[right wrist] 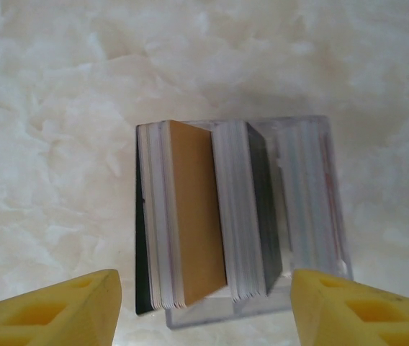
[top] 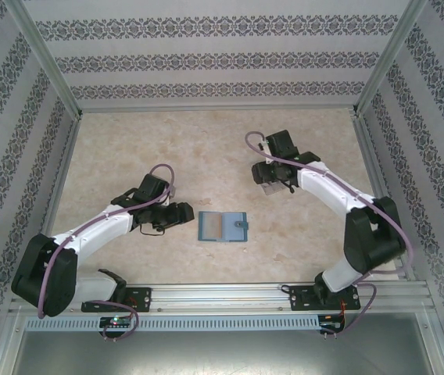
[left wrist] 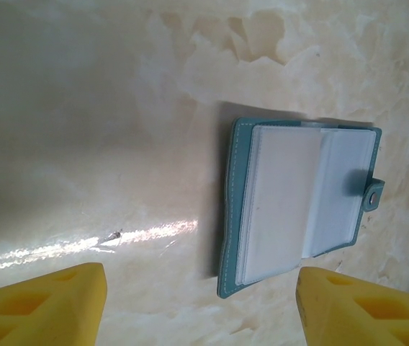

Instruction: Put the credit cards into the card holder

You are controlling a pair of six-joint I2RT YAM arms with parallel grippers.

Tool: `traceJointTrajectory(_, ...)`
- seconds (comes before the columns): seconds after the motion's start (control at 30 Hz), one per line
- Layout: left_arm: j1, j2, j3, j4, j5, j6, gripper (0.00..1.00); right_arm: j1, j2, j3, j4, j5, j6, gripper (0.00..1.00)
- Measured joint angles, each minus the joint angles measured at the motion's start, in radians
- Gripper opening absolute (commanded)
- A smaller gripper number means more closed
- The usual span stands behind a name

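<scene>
The teal card holder [top: 222, 226] lies open and flat on the marble table, its clear sleeves [left wrist: 291, 205] facing up and its snap tab [left wrist: 372, 193] at the right. My left gripper [top: 186, 215] hovers just left of it, open and holding nothing; its yellow fingertips [left wrist: 42, 303] frame the holder's near corner. The credit cards [right wrist: 190, 223] stand on edge in a clear box [right wrist: 334, 238]: pale ones, a brown one and a dark one. I cannot make out a red card. My right gripper [right wrist: 208, 313] hangs open above that box, apart from the cards.
Aluminium frame posts and patterned walls enclose the table [top: 206, 148] on three sides. A metal rail [top: 222, 295] runs along the near edge by the arm bases. Bare marble lies between the card box and the holder.
</scene>
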Motion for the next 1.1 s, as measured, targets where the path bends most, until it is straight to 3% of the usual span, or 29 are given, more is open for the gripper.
traceJointTrajectory(0.33,-0.013,0.004,0.000,-0.008,-0.019,0.013,0.70,0.052,0.179,0.110,-0.072,0.172,-0.075,0.61)
traceJointTrajectory(0.57,-0.013,0.004,0.000,-0.008,-0.026,0.016,0.70,0.118,0.176,0.109,-0.075,0.372,-0.077,0.60)
traceJointTrajectory(0.83,-0.031,0.011,-0.003,-0.007,-0.026,0.016,0.69,0.132,0.145,0.098,-0.058,0.491,-0.077,0.55)
traceJointTrajectory(0.93,-0.036,0.015,-0.004,-0.007,-0.026,0.016,0.69,0.132,0.145,0.097,-0.058,0.509,-0.077,0.50)
traceJointTrajectory(1.1,-0.044,0.017,-0.005,-0.007,-0.029,0.016,0.69,0.132,0.145,0.097,-0.056,0.508,-0.077,0.30)
